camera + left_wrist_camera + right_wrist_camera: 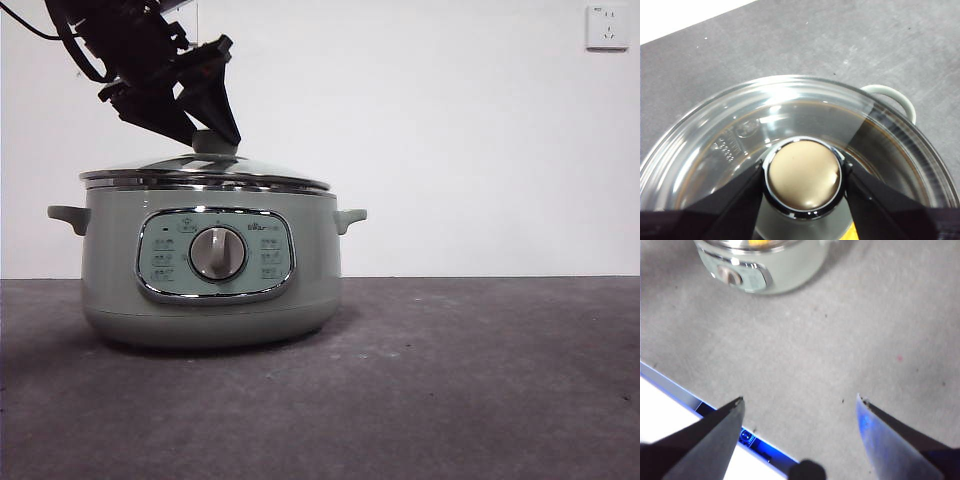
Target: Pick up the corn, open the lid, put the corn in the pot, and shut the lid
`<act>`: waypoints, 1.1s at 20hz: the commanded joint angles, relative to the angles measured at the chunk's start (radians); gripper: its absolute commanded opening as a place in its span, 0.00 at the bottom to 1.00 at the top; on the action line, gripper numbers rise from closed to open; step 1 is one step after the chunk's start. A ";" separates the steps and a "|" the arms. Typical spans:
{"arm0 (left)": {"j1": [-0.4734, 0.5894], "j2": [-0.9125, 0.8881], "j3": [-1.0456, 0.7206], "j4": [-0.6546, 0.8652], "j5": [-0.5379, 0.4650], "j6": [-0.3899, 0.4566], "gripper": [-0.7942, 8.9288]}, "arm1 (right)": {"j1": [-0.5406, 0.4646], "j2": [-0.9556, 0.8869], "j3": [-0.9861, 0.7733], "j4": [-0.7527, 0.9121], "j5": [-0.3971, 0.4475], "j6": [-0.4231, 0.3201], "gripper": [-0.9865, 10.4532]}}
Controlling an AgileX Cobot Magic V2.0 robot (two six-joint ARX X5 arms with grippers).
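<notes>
Left gripper (804, 182): closed on the lid's knob (804, 181), one jaw at 9 o'clock of the knob and one at 3 o'clock, both touching its sides. Lid (205, 172): held just above its seat on the pot (205, 280) and a little to the left, apparently level all round the rim in the front view. Corn (759, 242): inside the pot, seen as a yellow patch through the glass from the right wrist; a sliver of yellow also shows under the lid near the left jaws. Right gripper (800, 405): wide open, empty, well apart from the pot above the bare table (480, 380). Risks for you to watch: if the jaws drag on the rounded knob as they part, the lid may shift or tip off its seat; pulling away sideways rather than straight up could nudge the whole pot. I judge the lid must still go a little right and down onto its seat, then be released.
</notes>
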 commanded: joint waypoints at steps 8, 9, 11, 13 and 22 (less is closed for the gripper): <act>-0.025 0.038 0.019 0.039 0.010 0.010 0.07 | 0.002 -0.024 -0.029 -0.027 0.061 0.025 0.42; -0.025 0.039 0.019 0.028 0.009 0.009 0.07 | 0.002 -0.024 -0.029 -0.027 0.062 0.025 0.42; -0.025 0.039 0.019 -0.002 0.008 0.008 0.07 | 0.002 -0.024 -0.029 -0.027 0.065 0.025 0.42; -0.025 0.039 0.019 -0.033 0.008 0.008 0.07 | 0.002 -0.024 -0.029 -0.027 0.068 0.022 0.42; -0.019 0.039 0.027 -0.064 0.008 0.003 0.47 | 0.002 -0.024 -0.029 -0.027 0.076 0.018 0.42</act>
